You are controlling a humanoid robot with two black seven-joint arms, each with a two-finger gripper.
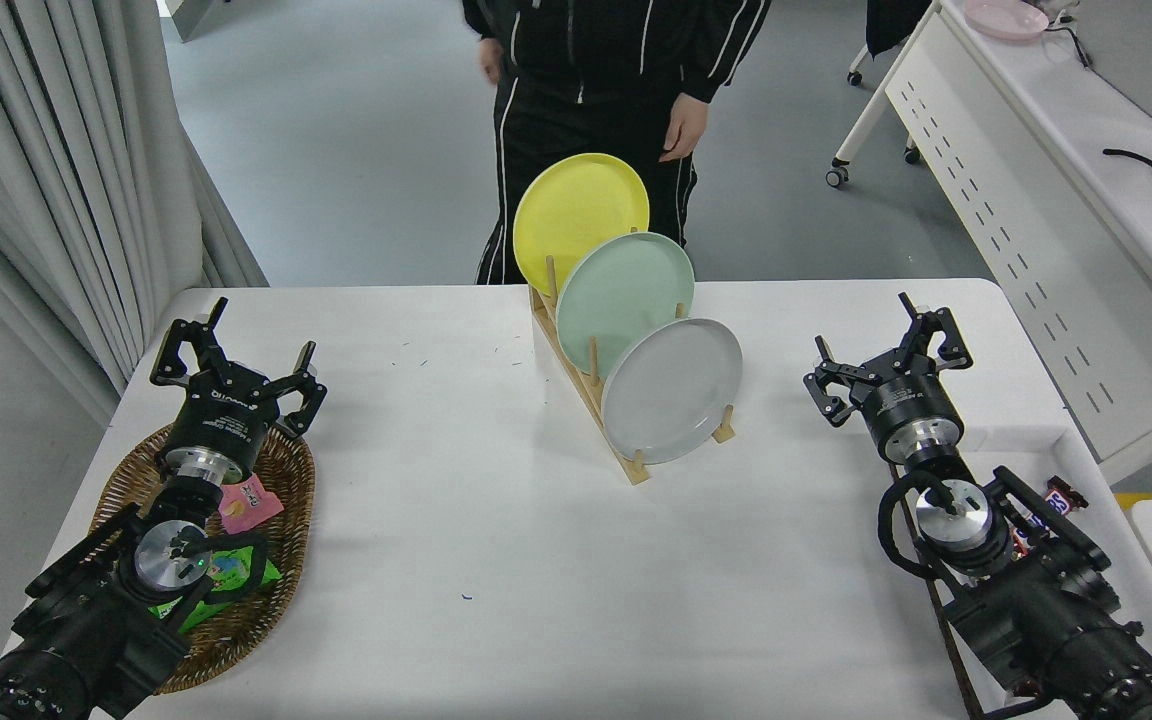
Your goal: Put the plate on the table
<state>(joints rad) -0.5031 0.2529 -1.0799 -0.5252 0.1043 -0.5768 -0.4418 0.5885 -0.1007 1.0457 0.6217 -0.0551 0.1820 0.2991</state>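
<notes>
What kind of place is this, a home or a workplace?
Probably a robotics lab or office, not a home. Two black robot arms work at a white table, a long desk on castors carries cables, and a person stands watching behind the plate rack.

Bare table point(456, 560) flanks the rack point(591, 400); mint green plate point(624, 295) seemingly crowds behind.

The left hand point(236, 350) hovers at the lower left, fingers spread wide. The right hand point(881, 350) hovers at the right, fingers likewise spread, arm pointing away from the camera.
</notes>
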